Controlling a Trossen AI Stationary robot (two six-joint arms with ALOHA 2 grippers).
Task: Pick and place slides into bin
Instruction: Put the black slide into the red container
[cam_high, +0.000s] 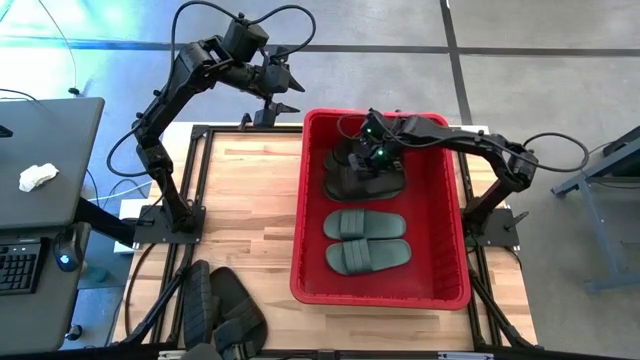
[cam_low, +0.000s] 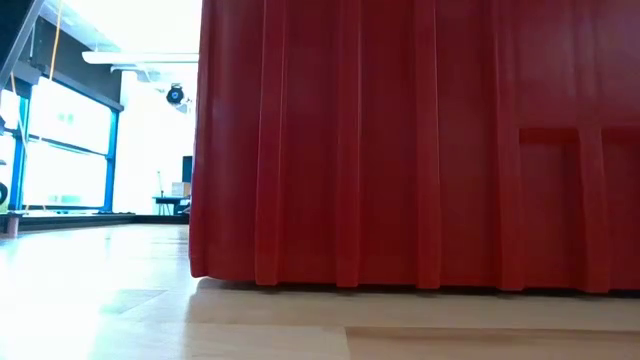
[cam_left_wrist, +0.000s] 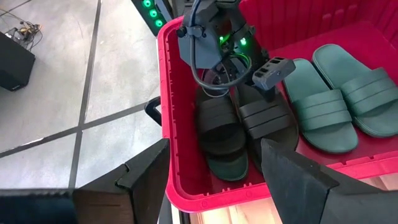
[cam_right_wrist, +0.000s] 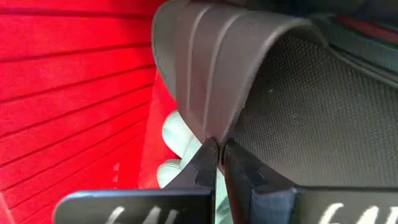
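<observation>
The red bin (cam_high: 300, 200) stands on the table's right half; its wall (cam_low: 420, 140) fills the low view. Two dark green slides (cam_high: 367, 240) lie side by side on its floor, soles down. Two black slides (cam_left_wrist: 239, 124) lie beside them toward the far end. My right gripper (cam_right_wrist: 217, 155) is down inside the bin at the black slides, shut. My left gripper (cam_left_wrist: 214, 180) hangs open, high above the bin's far left corner, with nothing between its fingers. My right gripper has its shut fingertips (cam_right_wrist: 208, 158) against the edge of a black slide's ribbed strap (cam_right_wrist: 208, 121). The fingers slant down into the bin from its far right side. The slide rests in the bin. Whether any of the strap sits between the fingertips, I cannot tell.
Two more dark slides (cam_high: 225, 310) lie at the table's near left corner. Bare wooden tabletop (cam_high: 245, 200) stretches left of the bin. A desk with a keyboard (cam_high: 20, 265) stands beyond the table's left edge.
</observation>
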